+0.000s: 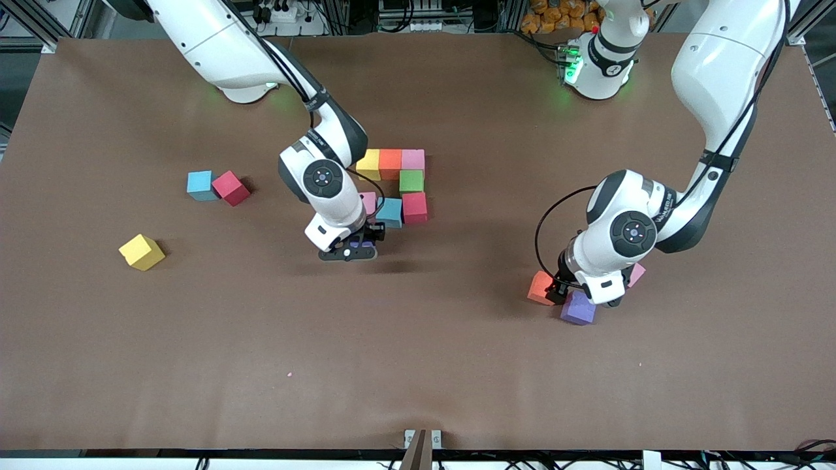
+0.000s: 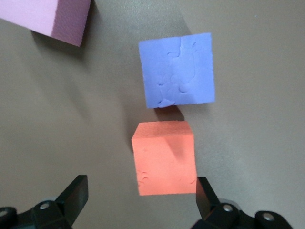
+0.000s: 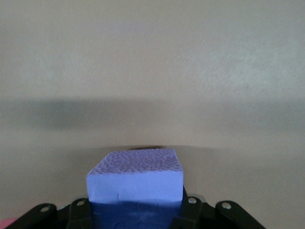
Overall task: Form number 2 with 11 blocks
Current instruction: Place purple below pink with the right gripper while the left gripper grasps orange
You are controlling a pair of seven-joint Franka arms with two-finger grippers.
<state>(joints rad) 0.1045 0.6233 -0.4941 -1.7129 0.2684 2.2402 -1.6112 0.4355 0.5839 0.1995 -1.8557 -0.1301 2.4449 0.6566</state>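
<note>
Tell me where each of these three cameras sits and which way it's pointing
Front view: high across the table, facing both arms and the partly built number 2.
Left wrist view: on the left wrist, looking down past the open left gripper at the orange block.
Right wrist view: on the right wrist, showing the right gripper shut on a purple block.
Shared: front and left wrist views both show the loose purple block.

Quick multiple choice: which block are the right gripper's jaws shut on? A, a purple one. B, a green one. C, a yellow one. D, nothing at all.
A: the right wrist view shows a purple block clamped in the right gripper, which sits beside the partly built number 2; the green block lies in that figure and a loose yellow block rests on the table.
</note>
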